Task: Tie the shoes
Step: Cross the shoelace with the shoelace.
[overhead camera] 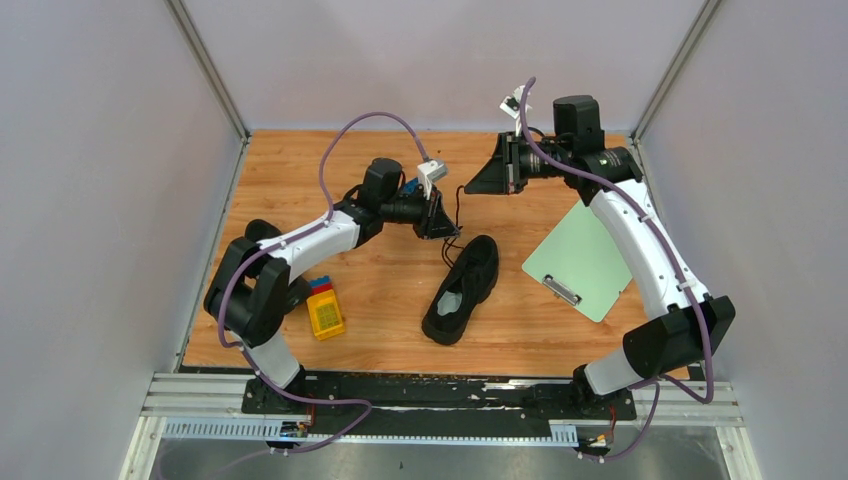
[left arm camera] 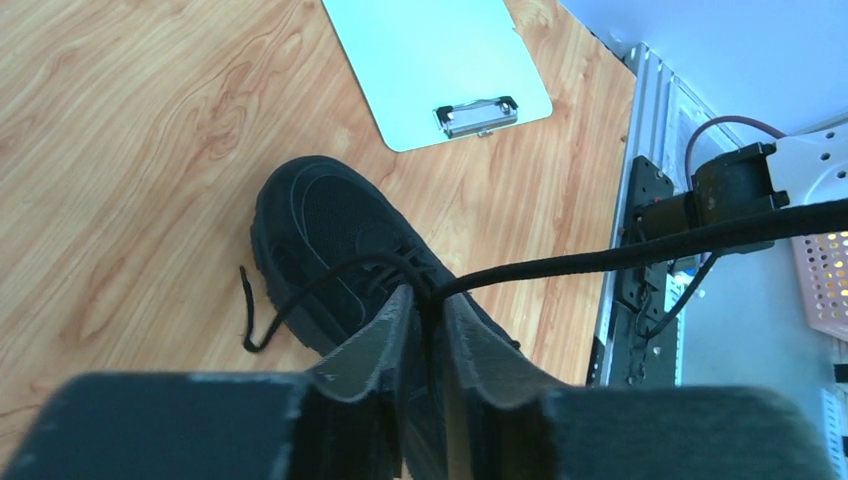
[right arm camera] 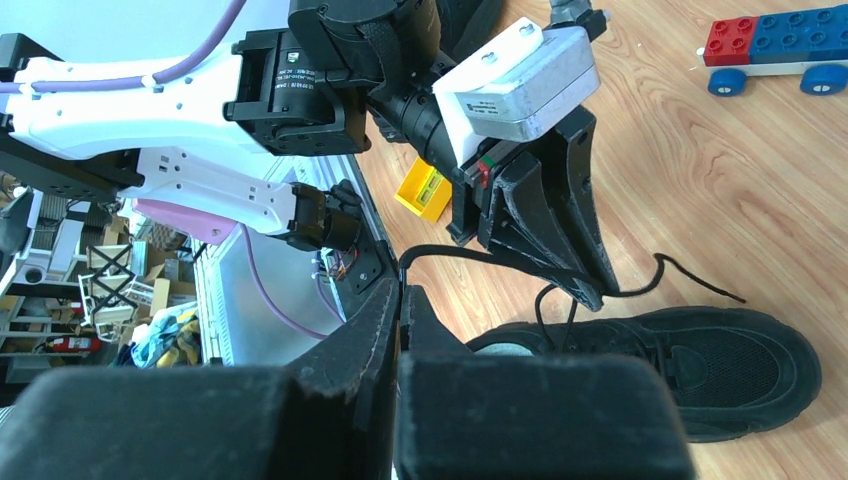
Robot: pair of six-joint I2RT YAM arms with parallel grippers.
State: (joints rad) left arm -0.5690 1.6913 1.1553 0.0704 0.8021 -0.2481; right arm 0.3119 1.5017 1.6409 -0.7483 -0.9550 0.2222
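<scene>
One black shoe [overhead camera: 462,290] lies mid-table, toe toward the back; its toe [left arm camera: 320,220] shows in the left wrist view. My right gripper [overhead camera: 470,187] hangs above and behind it. It is shut [right arm camera: 401,292] on a black lace [right arm camera: 480,252]. That lace [left arm camera: 600,258] runs taut to my left gripper [left arm camera: 430,298], bends down between its narrowly parted jaws and goes on to the shoe [right arm camera: 720,360]. The left gripper [overhead camera: 450,233] hovers just over the toe end. A loose lace end [left arm camera: 247,320] dangles in the air from the left gripper.
A pale green clipboard [overhead camera: 580,262] lies right of the shoe. A yellow toy block [overhead camera: 325,314] with red and blue bricks [overhead camera: 320,286] sits at the left front. A brick car [right arm camera: 770,40] stands on the wood. Grey walls enclose the table on three sides.
</scene>
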